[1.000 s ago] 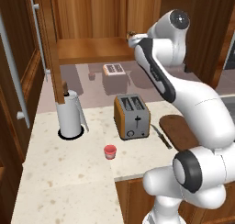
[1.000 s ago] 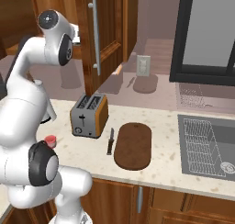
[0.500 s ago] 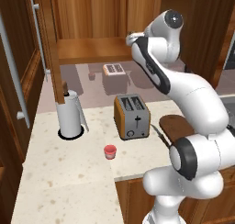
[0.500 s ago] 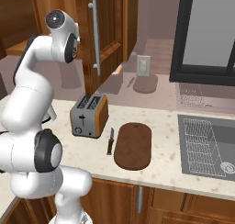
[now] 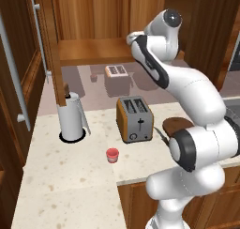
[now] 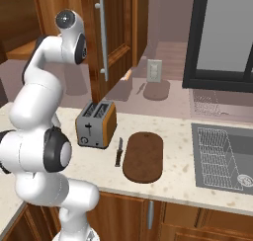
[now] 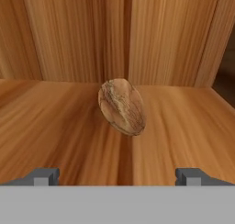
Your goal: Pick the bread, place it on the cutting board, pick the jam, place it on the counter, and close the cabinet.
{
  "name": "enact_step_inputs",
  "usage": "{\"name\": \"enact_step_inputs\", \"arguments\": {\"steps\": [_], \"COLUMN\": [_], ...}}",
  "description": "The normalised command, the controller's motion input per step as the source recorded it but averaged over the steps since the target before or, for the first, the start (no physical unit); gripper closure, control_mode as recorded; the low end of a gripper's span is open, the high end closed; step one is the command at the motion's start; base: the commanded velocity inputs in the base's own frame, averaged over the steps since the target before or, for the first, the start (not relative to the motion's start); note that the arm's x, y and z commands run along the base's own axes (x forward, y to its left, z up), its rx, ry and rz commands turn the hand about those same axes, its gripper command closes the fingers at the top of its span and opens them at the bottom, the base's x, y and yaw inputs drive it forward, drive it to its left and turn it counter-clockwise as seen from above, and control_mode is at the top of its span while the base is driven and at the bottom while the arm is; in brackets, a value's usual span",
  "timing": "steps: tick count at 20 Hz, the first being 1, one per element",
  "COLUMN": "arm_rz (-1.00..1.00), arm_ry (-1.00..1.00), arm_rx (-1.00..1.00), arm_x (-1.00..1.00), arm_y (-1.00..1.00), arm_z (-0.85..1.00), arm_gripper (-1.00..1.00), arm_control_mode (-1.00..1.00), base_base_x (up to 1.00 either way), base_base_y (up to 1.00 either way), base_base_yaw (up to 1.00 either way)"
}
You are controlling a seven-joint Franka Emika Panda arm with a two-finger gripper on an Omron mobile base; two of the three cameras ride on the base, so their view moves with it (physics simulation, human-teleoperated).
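The bread (image 7: pixel 121 107), a tan oval loaf with darker streaks, lies on the wooden shelf of the cabinet (image 5: pixel 93 49), just ahead of my gripper (image 7: pixel 118 177). The gripper is open, its two fingertips (image 7: pixel 46 176) spread wide to either side, touching nothing. The arm reaches up into the cabinet, whose door (image 5: pixel 51 49) stands open. The jam (image 5: pixel 112 155), a small red jar, stands on the counter (image 5: pixel 70 176) in front of the toaster. The dark oval cutting board (image 6: pixel 143 156) lies bare on the counter right of the toaster.
A toaster (image 5: pixel 134 118) stands mid-counter, with a paper towel roll (image 5: pixel 71 118) to its left below the open door. A knife (image 6: pixel 119 151) lies between toaster and board. A sink (image 6: pixel 225 156) is at the far right.
The arm has swung left and up toward the cabinet shelf. The jam, board and toaster have not moved.
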Motion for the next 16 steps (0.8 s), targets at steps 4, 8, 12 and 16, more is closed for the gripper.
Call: {"name": "enact_step_inputs", "arguments": {"steps": [4, 8, 12, 16], "arm_rz": [0.0, 0.0, 0.0, 0.0], "arm_ry": [0.0, 0.0, 0.0, 0.0], "arm_rx": [0.0, 0.0, 0.0, 0.0], "arm_x": [0.3, 0.28, 0.28, 0.25], "arm_y": [0.0, 0.0, 0.0, 0.0], "arm_z": [0.0, 0.0, -0.04, -0.08], "arm_gripper": [-1.0, -1.0, -1.0, -1.0], "arm_control_mode": [-1.0, -1.0, -1.0, -1.0], "base_base_x": [0.0, 0.0, 0.0, 0.0], "base_base_y": [0.0, 0.0, 0.0, 0.0], "base_base_yaw": [0.0, 0.0, 0.0, 0.0]}}
